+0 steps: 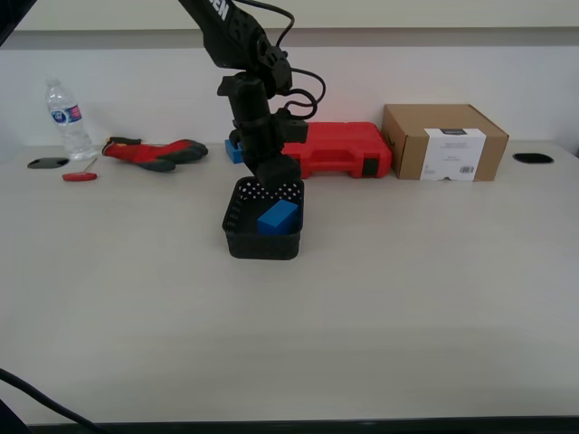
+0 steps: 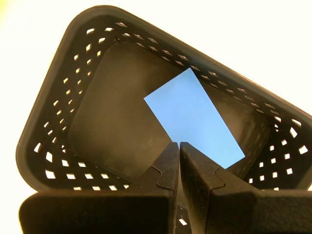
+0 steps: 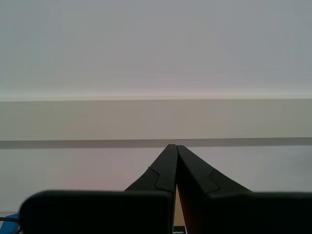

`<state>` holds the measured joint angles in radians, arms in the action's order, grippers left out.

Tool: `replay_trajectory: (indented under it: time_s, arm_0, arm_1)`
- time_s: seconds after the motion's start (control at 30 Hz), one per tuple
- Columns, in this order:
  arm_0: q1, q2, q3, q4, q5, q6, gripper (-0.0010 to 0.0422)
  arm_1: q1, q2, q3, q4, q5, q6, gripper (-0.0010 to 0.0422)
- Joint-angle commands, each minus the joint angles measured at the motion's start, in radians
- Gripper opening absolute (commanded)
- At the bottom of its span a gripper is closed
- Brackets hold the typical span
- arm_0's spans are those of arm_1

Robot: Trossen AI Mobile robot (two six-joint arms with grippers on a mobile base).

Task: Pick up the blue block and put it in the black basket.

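Observation:
The blue block [image 1: 278, 217] lies inside the black basket [image 1: 237, 235] near the table's middle. In the first wrist view the blue block [image 2: 195, 119] rests flat on the floor of the basket [image 2: 53, 126]. My first gripper [image 2: 179, 145] is shut and empty, just above the basket; in the exterior view it [image 1: 276, 177] hangs over the basket's far rim. My second gripper [image 3: 174, 146] is shut and empty, facing a plain wall; it does not show in the exterior view.
A red tool case [image 1: 339, 149] and a cardboard box [image 1: 443, 142] stand at the back right. A small blue block [image 1: 233, 151], red-grey gloves [image 1: 154, 152], a water bottle [image 1: 67, 117] and a red-handled tool [image 1: 80, 175] lie at the back left.

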<state>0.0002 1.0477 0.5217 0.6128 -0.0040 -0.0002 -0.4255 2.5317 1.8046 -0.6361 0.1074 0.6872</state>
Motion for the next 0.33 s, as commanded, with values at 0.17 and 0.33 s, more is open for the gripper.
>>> replay_trajectory:
  time_s: [0.17,0.33]
  arm_0:
    - [0.0,0.0,0.002,0.004,-0.001,0.0,0.0]
    - [0.0,0.0,0.002,0.004,-0.001,0.0,0.0]
  arm_1:
    - [-0.001,0.0,0.0,0.006,0.005,0.004,0.0]
    - [-0.001,0.0,0.0,0.011,0.005,0.004,0.0]
